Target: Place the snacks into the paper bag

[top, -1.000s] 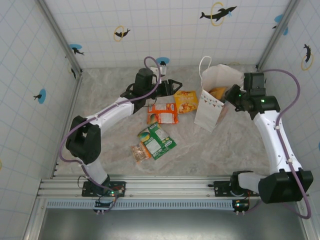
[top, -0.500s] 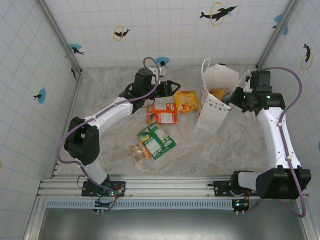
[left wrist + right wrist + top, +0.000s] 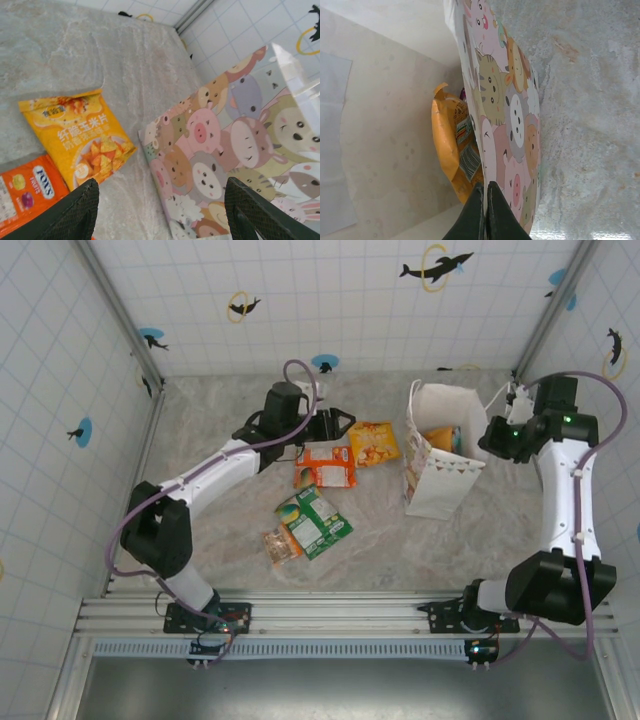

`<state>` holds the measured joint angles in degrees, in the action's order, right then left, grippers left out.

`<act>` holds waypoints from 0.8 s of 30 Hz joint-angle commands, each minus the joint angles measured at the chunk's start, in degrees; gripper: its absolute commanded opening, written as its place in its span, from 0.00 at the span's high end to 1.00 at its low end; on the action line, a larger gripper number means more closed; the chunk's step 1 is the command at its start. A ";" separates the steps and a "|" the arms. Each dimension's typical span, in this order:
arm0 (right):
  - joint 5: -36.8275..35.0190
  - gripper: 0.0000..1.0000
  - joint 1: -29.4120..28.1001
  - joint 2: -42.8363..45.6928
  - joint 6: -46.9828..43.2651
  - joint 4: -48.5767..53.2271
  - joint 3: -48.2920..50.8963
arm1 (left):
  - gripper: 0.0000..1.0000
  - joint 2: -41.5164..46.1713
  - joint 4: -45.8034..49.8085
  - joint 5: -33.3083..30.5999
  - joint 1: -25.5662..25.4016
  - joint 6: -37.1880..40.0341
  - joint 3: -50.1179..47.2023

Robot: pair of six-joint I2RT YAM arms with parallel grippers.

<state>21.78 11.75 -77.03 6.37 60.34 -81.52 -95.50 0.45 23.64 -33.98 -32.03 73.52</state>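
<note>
The paper bag (image 3: 436, 480) stands at the right middle of the table, mouth up, with an orange packet (image 3: 438, 435) inside it. My right gripper (image 3: 493, 440) is shut on the bag's right rim; the right wrist view shows the fingers (image 3: 492, 217) pinching the cartoon-printed wall (image 3: 512, 115) beside that orange packet (image 3: 446, 145). My left gripper (image 3: 343, 423) hangs open left of the bag, above a yellow chip packet (image 3: 372, 442) and an orange packet (image 3: 325, 467). A green packet and a small brownish one (image 3: 280, 542) lie nearer. Through the open left gripper (image 3: 160, 215) I see the yellow packet (image 3: 82, 137) and the bag (image 3: 235, 145).
Tiled walls close the marble table (image 3: 220, 530) on three sides, with metal posts in the back corners (image 3: 135, 340). The arms' mounting rail (image 3: 330, 615) runs along the near edge. Bare table lies left of the snacks and in front of the bag.
My right gripper closed on the bag's rim and drew it to the right, so the leaning bag now stands with its mouth open upward. The left arm shifted slightly.
</note>
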 commanded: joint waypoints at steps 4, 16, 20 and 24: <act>1.52 0.74 0.21 -0.72 -1.07 1.93 -5.39 | 0.32 3.35 1.83 -1.67 0.93 1.81 -1.71; -3.40 0.56 -4.58 10.50 3.97 -0.85 -5.05 | 0.32 4.25 4.62 -0.69 1.46 -0.09 -3.28; -2.52 0.56 -10.31 16.78 5.58 -9.04 -0.69 | 0.32 5.03 4.91 -0.08 1.52 -1.36 -4.88; -1.56 0.56 -15.01 20.36 8.91 -15.10 2.25 | 0.33 6.09 4.84 0.71 1.70 -2.38 -6.73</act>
<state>19.29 -1.10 -57.91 12.16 52.69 -81.25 -91.90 4.36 23.14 -32.88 -33.04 68.20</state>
